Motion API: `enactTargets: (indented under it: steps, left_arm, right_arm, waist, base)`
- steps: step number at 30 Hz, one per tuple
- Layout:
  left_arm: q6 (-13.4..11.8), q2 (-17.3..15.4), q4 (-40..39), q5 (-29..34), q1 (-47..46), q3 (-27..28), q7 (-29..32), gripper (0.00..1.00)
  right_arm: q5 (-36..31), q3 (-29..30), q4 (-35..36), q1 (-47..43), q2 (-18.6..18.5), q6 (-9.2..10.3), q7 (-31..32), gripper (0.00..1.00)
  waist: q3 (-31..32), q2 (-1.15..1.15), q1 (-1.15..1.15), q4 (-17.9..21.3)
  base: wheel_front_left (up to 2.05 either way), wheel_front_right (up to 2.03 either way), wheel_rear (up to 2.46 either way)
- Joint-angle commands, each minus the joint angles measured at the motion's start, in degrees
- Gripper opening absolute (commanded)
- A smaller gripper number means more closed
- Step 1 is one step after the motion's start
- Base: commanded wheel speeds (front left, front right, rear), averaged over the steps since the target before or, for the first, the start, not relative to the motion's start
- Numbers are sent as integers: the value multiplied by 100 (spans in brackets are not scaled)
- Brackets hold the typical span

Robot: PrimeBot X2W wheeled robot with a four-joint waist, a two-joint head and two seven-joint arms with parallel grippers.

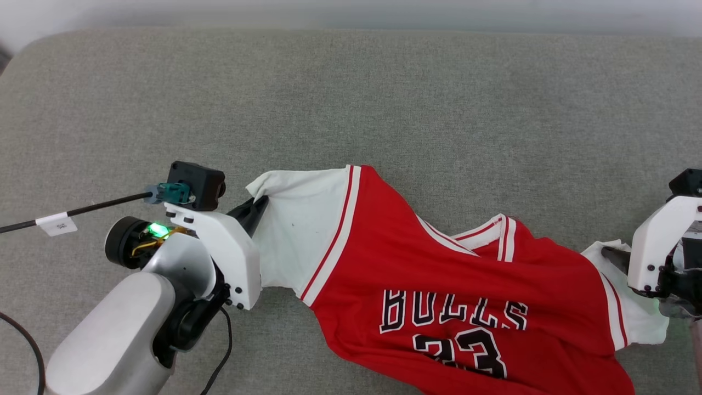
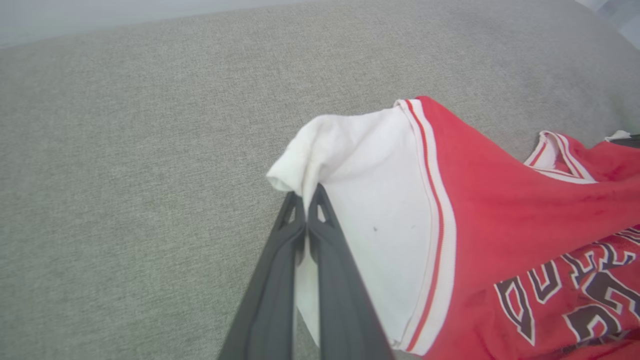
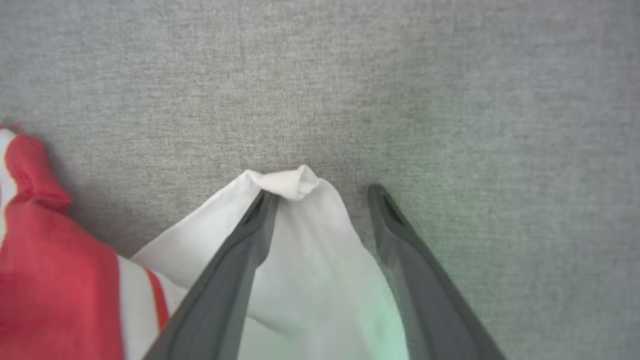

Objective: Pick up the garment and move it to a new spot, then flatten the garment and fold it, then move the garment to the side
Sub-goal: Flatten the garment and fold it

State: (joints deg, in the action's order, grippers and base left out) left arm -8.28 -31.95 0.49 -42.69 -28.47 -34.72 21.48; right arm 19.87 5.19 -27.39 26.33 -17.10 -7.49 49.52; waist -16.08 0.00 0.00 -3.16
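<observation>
The garment [image 1: 439, 263] lies spread and creased on the grey fabric surface [image 1: 351, 99], occupying the head view from centre toward 5 o'clock; the red body carries the dark print "BULLS 23"; one white sleeve points to 9 o'clock, the other to 3 o'clock.

The left end effector [image 1: 258, 206] is at 9 o'clock of the garment; in the left wrist view the left end effector [image 2: 306, 192] has its fingers pressed together, pinching the sleeve hem of the garment [image 2: 500, 200].

The right end effector [image 1: 611, 255] is at 3 o'clock; in the right wrist view the right end effector [image 3: 320, 192] has its fingers spread, unclamped; the bunched white sleeve of the garment [image 3: 300, 280] sits between them, touching one finger.

A black cable [image 1: 55, 222] with a white tag runs toward 9 o'clock.
</observation>
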Motion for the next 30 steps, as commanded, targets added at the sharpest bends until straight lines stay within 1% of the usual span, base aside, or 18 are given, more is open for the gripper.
enactTargets:
  steps: [1,5,8,12,17,20,23,25,27,30]
  left_arm:
    - [21,8,37,-29,-26,13,-38,0]
    - [28,12,134,-62,25,38,-105,0]
    - [-22,42,218,-37,67,83,-249,0]
    - [-127,112,331,29,106,199,-600,0]
    - [-308,206,452,138,-49,446,-1111,0]
    - [-332,310,642,118,-219,609,-1425,0]
    - [-306,418,909,145,-465,757,-1754,0]
    - [-279,501,1122,186,-686,828,-1985,0]
    - [-204,596,1342,230,-955,883,-2231,0]
    - [-21,733,1652,270,-1437,943,-2563,0]
  right_arm:
    - [79,-206,-420,-323,228,-1,237,0]
    - [147,-296,-477,-202,193,0,227,0]
    - [139,-375,-329,-66,89,-1,-13,0]
    - [54,-381,-19,130,-10,1,-616,0]
    - [-13,-368,450,303,56,1,-1570,0]
    - [-82,-329,637,459,116,1,-2196,0]
    - [-128,-327,651,670,202,1,-2752,0]
    - [-161,-319,568,839,269,1,-3007,0]
    - [-195,-308,490,1084,326,1,-3227,0]
    - [-245,-272,332,1502,416,1,-3506,0]
  waist:
    - [38,0,0,19]
    - [199,0,0,80]
    - [399,0,0,131]
    - [711,0,0,199]
    - [1045,0,0,283]
    - [1200,0,0,335]
    - [1314,0,0,397]
    - [1344,0,0,432]
    - [1329,0,0,468]
    - [1209,0,0,513]
  base:
    - [0,0,0]
    - [0,0,0]
    - [0,0,0]
    - [0,0,0]
    - [0,0,0]
    - [0,0,0]
    - [0,0,0]
    - [0,0,0]
    - [0,0,0]
    - [0,0,0]
